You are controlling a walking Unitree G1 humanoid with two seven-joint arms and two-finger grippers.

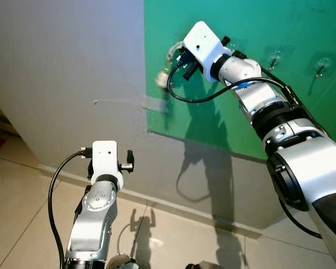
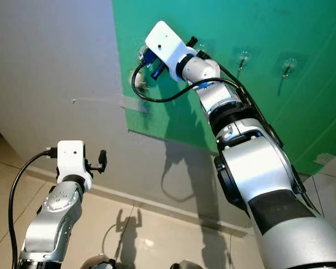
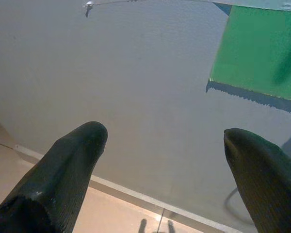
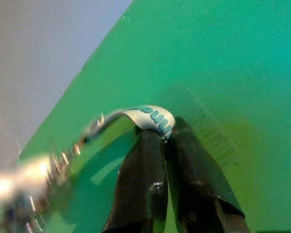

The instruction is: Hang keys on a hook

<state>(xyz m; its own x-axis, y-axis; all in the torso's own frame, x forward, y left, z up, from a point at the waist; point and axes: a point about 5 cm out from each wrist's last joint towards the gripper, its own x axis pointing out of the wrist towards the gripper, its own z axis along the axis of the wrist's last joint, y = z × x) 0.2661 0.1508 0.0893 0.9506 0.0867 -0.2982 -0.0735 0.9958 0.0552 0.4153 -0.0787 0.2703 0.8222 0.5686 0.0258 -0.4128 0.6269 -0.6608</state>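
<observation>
Right pincer on one keys.

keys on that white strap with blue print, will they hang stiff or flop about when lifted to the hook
The white strap with blue print curves limply out of the right gripper, so it probably flops. The blurred metal keys dangle at its far end, likely swinging. The shut fingers pinch only its tip, so slipping seems possible.

A grey wall carries a large green panel over its upper right part. Just beside the panel's left edge, a strip of grey tape bridges panel and wall. Below the panel, a pale baseboard runs along the foot of the wall, meeting a beige tiled floor. Dark shadows fall across the panel's lower edge and the wall beneath it.
</observation>
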